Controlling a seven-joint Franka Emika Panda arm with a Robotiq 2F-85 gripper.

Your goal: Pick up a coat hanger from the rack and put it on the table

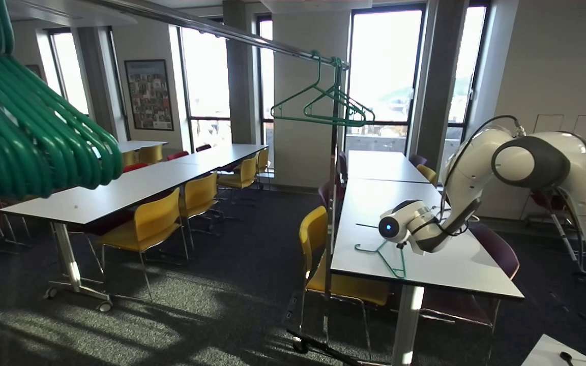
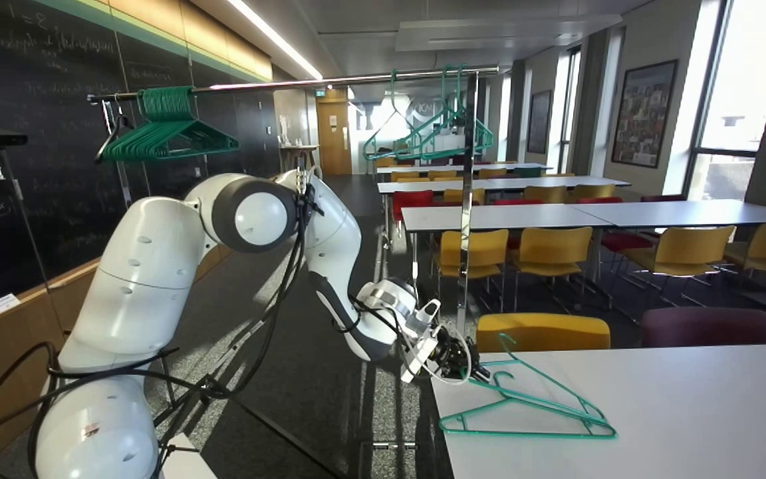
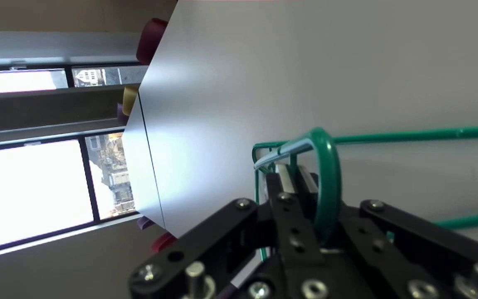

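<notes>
In an exterior view, the rack [image 2: 290, 84] runs from the upper left past mid-frame; we judge the picking done. Low centre in the wrist view, our fingers [image 3: 285, 178] pinch the coat hanger [image 3: 330, 182] near a corner. At lower right in an exterior view it slants over the surface [image 2: 702, 412], overlapping a matching hanger [image 2: 529, 435] lying there; contact we cannot tell. Settling and releasing it seem to remain.

Chalk-marked blackboard [image 2: 70, 179], framed poster [image 1: 149, 96], wooden door [image 2: 335, 150], tall windows [image 1: 385, 66] — bright ones.

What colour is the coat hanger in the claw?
Plain green; the coat hanger shows best in the wrist view.
</notes>
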